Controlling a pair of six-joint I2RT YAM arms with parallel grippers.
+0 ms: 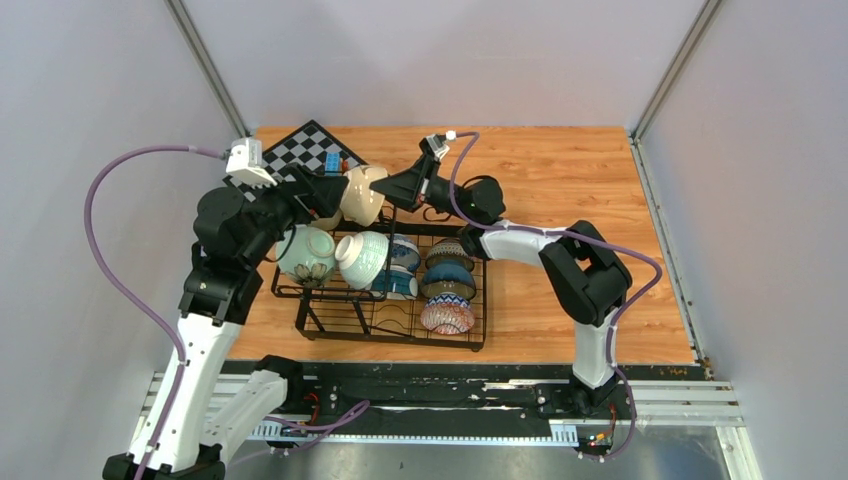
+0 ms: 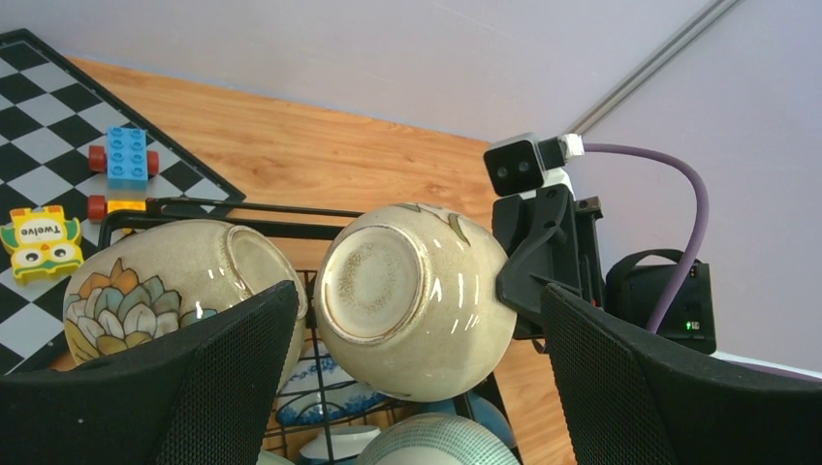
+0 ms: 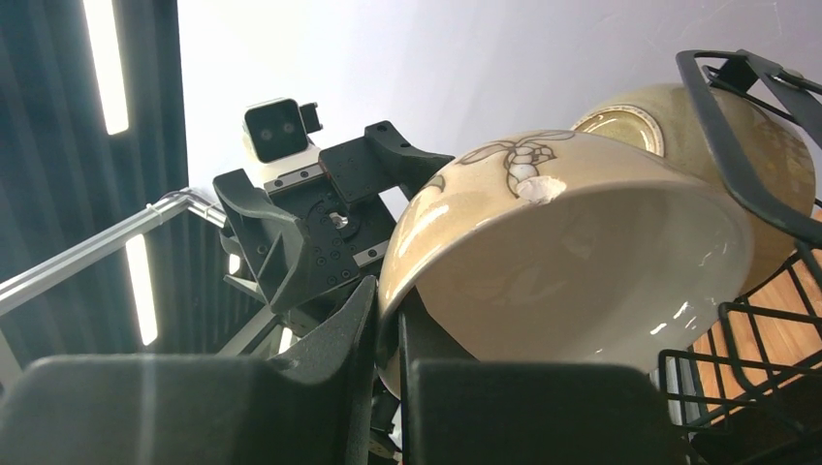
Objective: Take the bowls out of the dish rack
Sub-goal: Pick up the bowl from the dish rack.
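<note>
A wooden table top [image 1: 560, 180] is lying in the middle, showing light brown boards with wavy lines. Plain pale grey walls are standing around it. The back wall [image 1: 440, 60] is facing us, the left wall [image 1: 80, 100] and the right wall [image 1: 780, 150] are closing in the sides. Thin metal strips [image 1: 205, 65] are running up the two back corners. A silver rail [image 1: 680, 400] is running along the near edge. In the right wrist view, two long lights [image 3: 100, 58] are shining white on a dark ribbed panel [image 3: 39, 145].

Left jaws spread wide, right jaws clamped.
</note>
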